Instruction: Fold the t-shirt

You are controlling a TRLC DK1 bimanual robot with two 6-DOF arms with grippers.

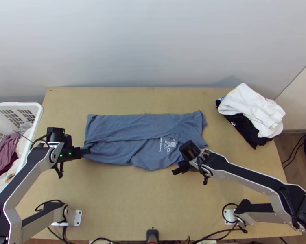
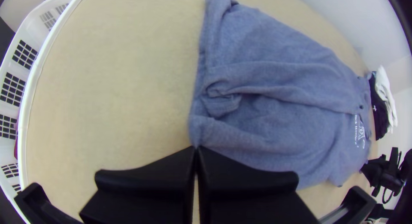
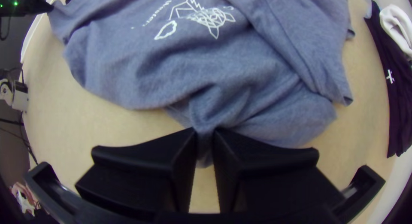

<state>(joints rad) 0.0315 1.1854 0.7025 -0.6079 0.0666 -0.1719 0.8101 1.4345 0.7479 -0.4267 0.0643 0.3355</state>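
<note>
It looks like a robotics lab or workroom, though a home room cannot be ruled out. In the top view, a left arm (image 1: pixel 27 174) and a right arm (image 1: pixel 248 177) stand at a plain wooden desk (image 1: pixel 124 203), with loose cables (image 1: pixel 224 232) near six o'clock. A white wall (image 1: pixel 153 44) rises at twelve, wood-look floor (image 1: pixel 290 151) shows past three, and a laundry basket (image 1: pixel 38 118) sits at nine.

The basket (image 1: pixel 36 106) (white, with slots) is cut off by the top view's edge.
</note>
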